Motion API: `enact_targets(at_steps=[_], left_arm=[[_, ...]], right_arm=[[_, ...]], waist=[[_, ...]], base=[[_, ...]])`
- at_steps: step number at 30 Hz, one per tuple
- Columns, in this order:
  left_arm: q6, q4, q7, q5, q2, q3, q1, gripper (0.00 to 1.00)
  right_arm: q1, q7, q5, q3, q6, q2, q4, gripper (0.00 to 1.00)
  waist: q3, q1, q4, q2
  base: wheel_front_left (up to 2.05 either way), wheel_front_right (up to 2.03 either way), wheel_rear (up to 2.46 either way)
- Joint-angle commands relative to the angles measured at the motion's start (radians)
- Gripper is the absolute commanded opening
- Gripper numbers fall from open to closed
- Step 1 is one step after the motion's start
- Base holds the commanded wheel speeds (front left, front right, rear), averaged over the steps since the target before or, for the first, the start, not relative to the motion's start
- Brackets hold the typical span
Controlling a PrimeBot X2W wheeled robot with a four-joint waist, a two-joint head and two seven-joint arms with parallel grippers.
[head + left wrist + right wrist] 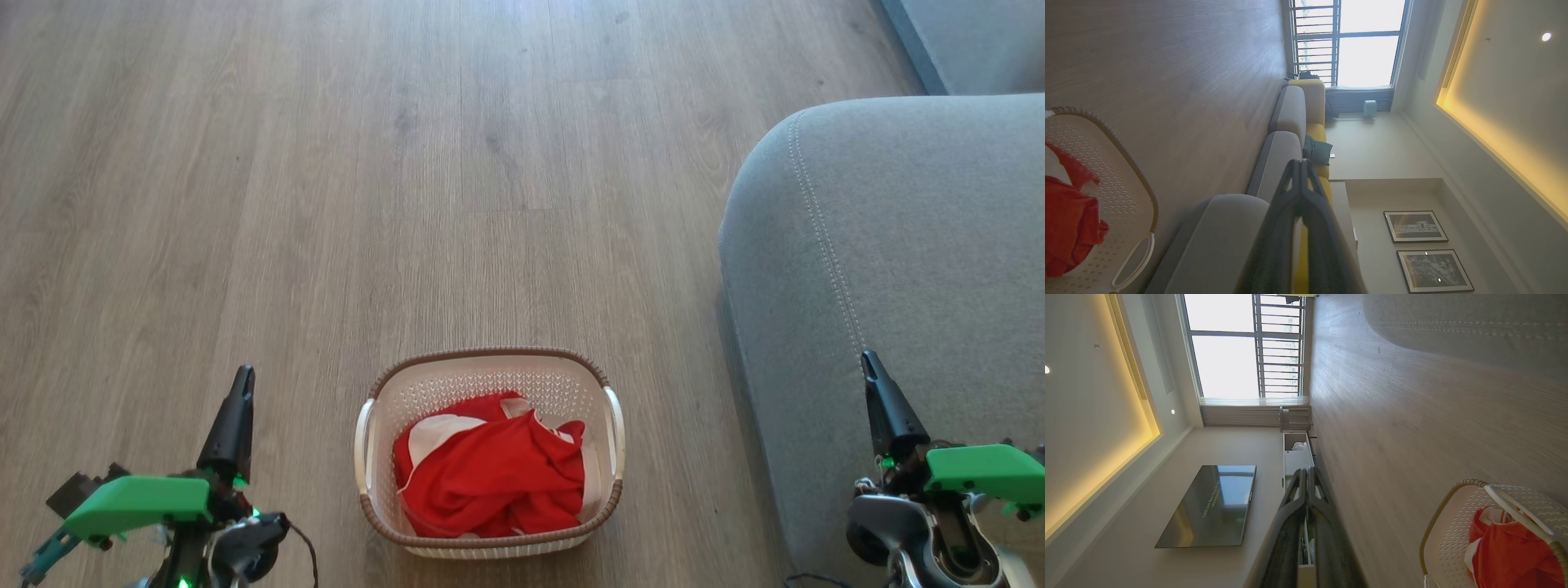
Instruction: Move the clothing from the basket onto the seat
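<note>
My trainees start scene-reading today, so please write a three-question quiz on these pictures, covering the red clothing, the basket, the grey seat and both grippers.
1. True or false: the soft red fabric clothing with white panels lies inside the cream-white perforated plastic basket with a brown rim.
2. Multiple choice: on which side of the basket, by the robot's own sides, does the large grey fabric seat stand? A: left. B: right. C: straight beyond it.
3. Fill in: the left gripper and the right gripper hold nothing, and the jaws of each are ____.

Key: 1 true; 2 B; 3 shut.
</note>
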Motion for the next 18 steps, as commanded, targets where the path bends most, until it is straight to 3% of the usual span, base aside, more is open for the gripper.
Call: enact_targets(at_steps=[1,18], left_arm=[[-0.009,-0.029,0.008,0.006,0.009,0.032,-0.048,0.00],[-0.009,-0.029,0.008,0.006,0.009,0.032,-0.048,0.00]], right_arm=[[-0.053,0.007,0.006,0.017,0.000,0.002,-0.039,0.00],[-0.053,0.007,0.006,0.017,0.000,0.002,-0.039,0.00]], waist=[[0.000,0.0000,0.000,0.0000],[0.000,0.0000,0.000,0.0000]], base=[[0.00,0.00,0.00],[0.00,0.00,0.00]])
